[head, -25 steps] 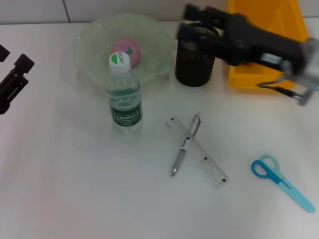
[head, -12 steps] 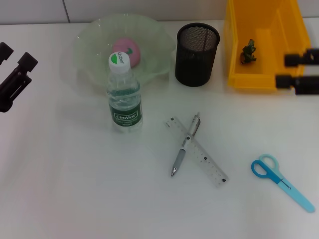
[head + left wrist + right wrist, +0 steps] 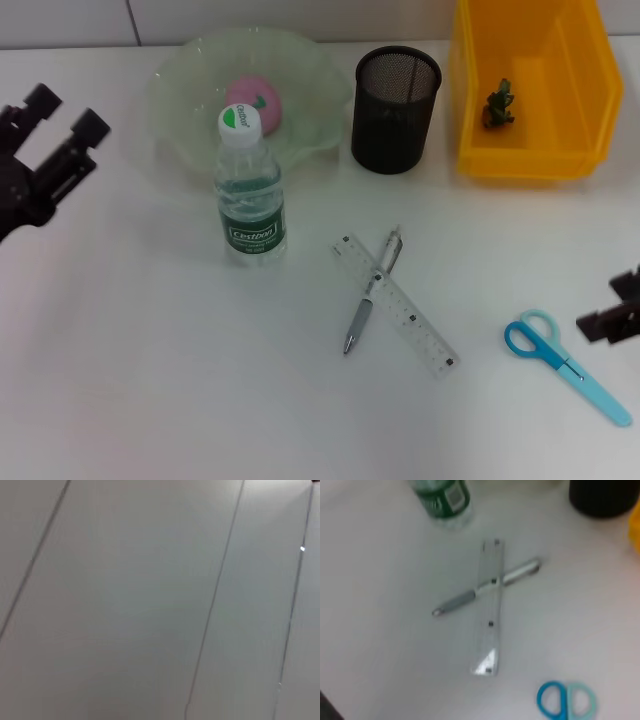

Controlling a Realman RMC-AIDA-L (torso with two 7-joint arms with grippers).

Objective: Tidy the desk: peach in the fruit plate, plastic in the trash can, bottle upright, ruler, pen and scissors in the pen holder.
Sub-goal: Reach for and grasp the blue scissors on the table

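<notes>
A pink peach (image 3: 252, 103) lies in the glass fruit plate (image 3: 190, 70). A clear bottle (image 3: 249, 195) with a green label stands upright in front of the plate. A clear ruler (image 3: 400, 305) and a silver pen (image 3: 371, 292) lie crossed at mid table; both also show in the right wrist view, ruler (image 3: 488, 615) and pen (image 3: 465, 597). Blue scissors (image 3: 565, 365) lie at the front right. A green plastic scrap (image 3: 498, 103) lies in the yellow bin (image 3: 530, 160). My right gripper (image 3: 612, 305) is open, just right of the scissors' handles. My left gripper (image 3: 65, 112) is open and empty at the far left.
A black mesh pen holder (image 3: 395, 97) stands between the plate and the yellow bin. The right wrist view also shows the bottle's base (image 3: 444, 500) and the scissors' handles (image 3: 565, 700). The left wrist view shows only grey wall panels.
My right arm has swung from over the pen holder and bin down to the table's front right beside the scissors. My left gripper has shifted a little to the right.
</notes>
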